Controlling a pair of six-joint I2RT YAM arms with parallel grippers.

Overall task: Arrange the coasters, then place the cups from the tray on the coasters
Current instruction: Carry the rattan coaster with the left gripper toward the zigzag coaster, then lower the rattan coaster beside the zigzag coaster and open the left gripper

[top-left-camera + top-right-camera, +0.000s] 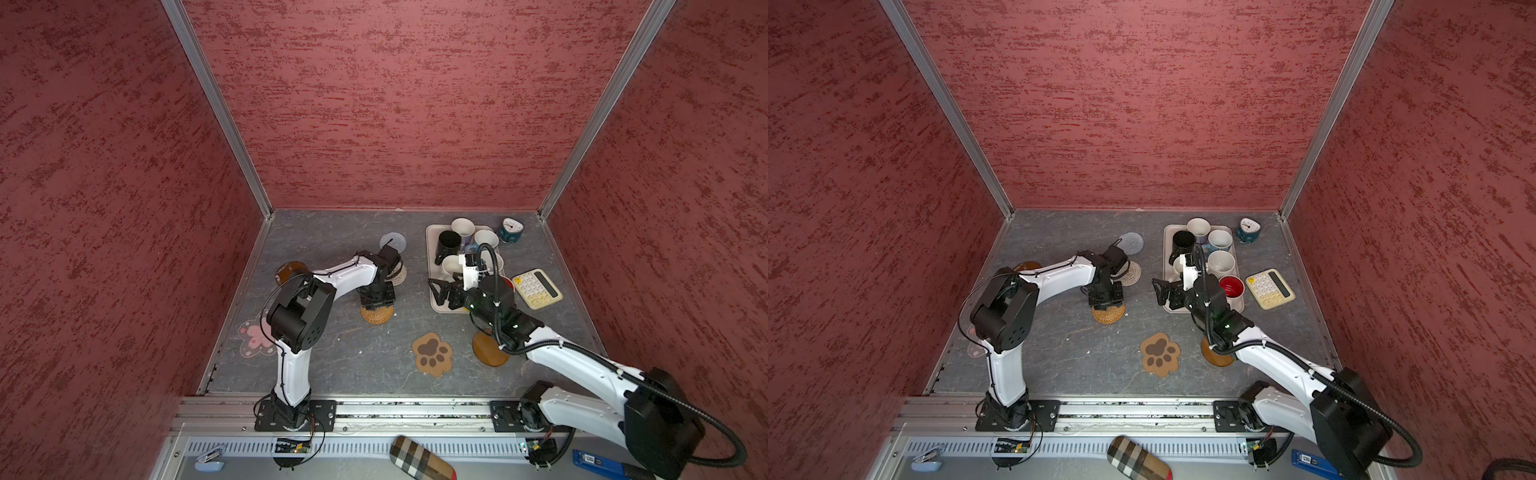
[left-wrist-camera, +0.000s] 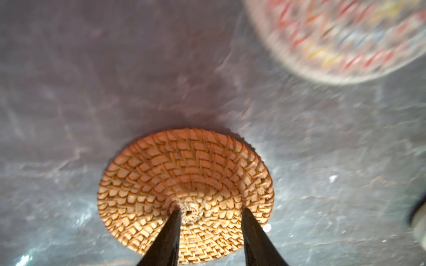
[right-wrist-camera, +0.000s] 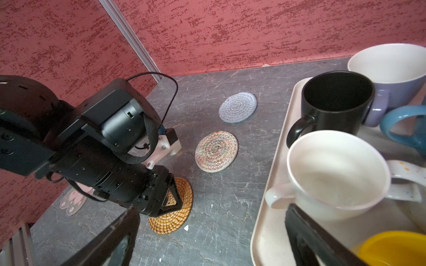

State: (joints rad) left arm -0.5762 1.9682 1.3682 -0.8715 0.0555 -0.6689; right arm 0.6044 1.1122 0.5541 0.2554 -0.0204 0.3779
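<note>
Nearest lie the brown paw-shaped coaster [image 1: 432, 354] and a brown wooden disc coaster [image 1: 487, 353], the disc partly under the right arm. Further in, the left gripper [image 2: 211, 210] has its fingers [image 2: 166, 237] partly parted, clasping nothing, with the tips on the tan rattan round coaster [image 2: 184, 170] on the grey surface [image 1: 332, 365]. The right gripper [image 1: 442, 293] hangs spread wide and empty over the near end of the cream rectangular tray [image 3: 274, 216], which holds the handled cups [image 3: 336, 170]. The grey woven round coaster [image 1: 392, 241] lies farthest.
</note>
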